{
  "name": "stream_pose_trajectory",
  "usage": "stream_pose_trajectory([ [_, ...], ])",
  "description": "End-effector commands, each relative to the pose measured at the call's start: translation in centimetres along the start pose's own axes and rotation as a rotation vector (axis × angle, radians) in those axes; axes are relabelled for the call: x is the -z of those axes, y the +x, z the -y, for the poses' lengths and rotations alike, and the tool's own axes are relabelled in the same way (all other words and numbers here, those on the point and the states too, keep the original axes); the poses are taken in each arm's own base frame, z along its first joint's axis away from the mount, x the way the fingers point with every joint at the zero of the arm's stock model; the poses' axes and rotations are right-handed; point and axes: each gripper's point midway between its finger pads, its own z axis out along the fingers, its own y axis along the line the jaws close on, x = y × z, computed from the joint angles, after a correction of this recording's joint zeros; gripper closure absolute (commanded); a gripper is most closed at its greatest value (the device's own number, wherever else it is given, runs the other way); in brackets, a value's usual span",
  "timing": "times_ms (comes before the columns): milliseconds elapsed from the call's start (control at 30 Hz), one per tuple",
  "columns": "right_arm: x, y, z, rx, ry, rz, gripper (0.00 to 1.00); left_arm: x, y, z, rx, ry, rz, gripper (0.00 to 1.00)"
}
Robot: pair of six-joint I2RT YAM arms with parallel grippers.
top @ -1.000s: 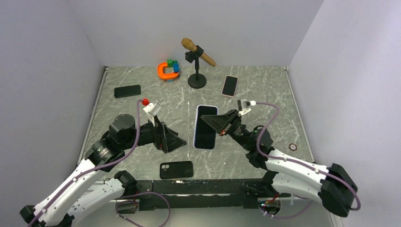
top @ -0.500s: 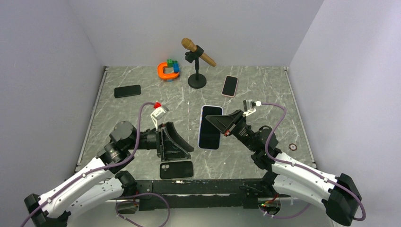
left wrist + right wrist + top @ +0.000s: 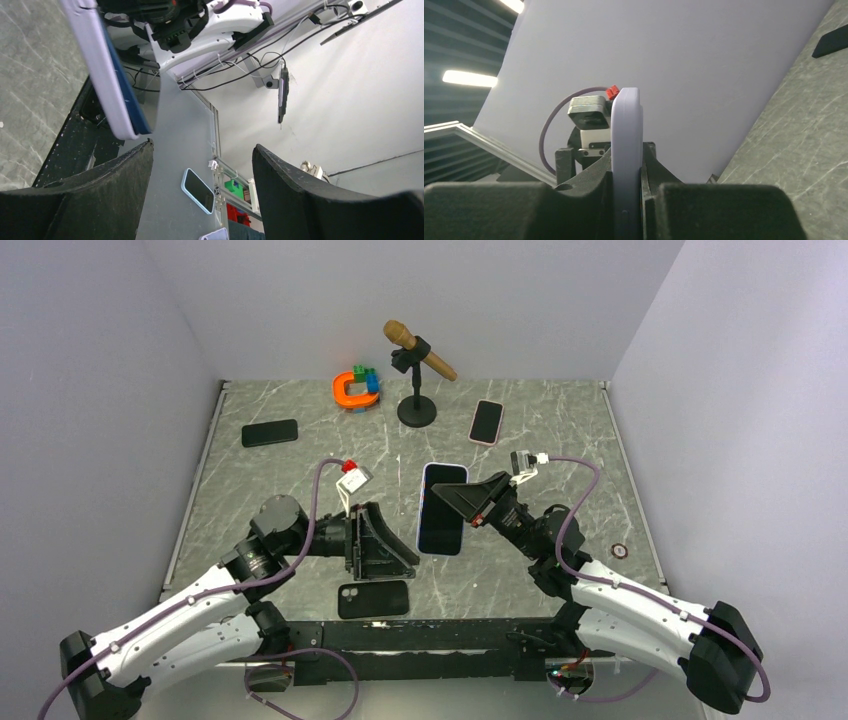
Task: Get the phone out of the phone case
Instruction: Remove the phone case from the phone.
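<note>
The left tool (image 3: 405,558), jaws spread, has come closer to the phone case (image 3: 437,530) clamped in the right tool (image 3: 455,504), probably to pull it.

1. The table (image 3: 560,445) has a dark grey top veined with white, and a pale rim runs along its left and right sides.
2. A black phone (image 3: 270,432) lies flat at the far left.
3. At the far edge sits an orange ring (image 3: 347,392) with coloured blocks (image 3: 368,377) touching it. Just to its right is a microphone stand (image 3: 417,412) on a round black base.
4. A pink-edged phone (image 3: 487,422) lies right of the stand, dark face up.
5. Near the front edge lies a black slab (image 3: 373,599) with a camera corner showing — phone or case, unclear.
6. Near the right rim is a small round thing (image 3: 620,551) — too small to tell.
</note>
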Motion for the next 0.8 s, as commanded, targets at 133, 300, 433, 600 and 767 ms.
stream_pose_trajectory([
  [133,0.1,-1.2,-5.1,-0.009,-0.179,0.029,1.0,-0.7,-1.2,0.1,-0.027,0.011,0.038,0.25],
  [300,0.2,-1.2,-4.9,-0.005,-0.17,0.031,1.0,-0.8,-1.6,0.5,-0.035,0.015,0.052,0.25],
  [433,0.1,-1.3,-4.6,0.013,-0.147,0.036,1.0,-0.6,-1.5,1.0,-0.035,0.045,0.051,0.25],
  [600,-0.2,-1.2,-4.3,0.019,-0.139,0.032,1.0,-0.2,-1.6,1.4,-0.062,0.032,0.059,0.17],
  [767,-0.5,-1.0,-4.4,0.001,-0.158,0.02,1.0,-0.4,-1.8,1.3,-0.061,0.017,0.056,0.16],
])
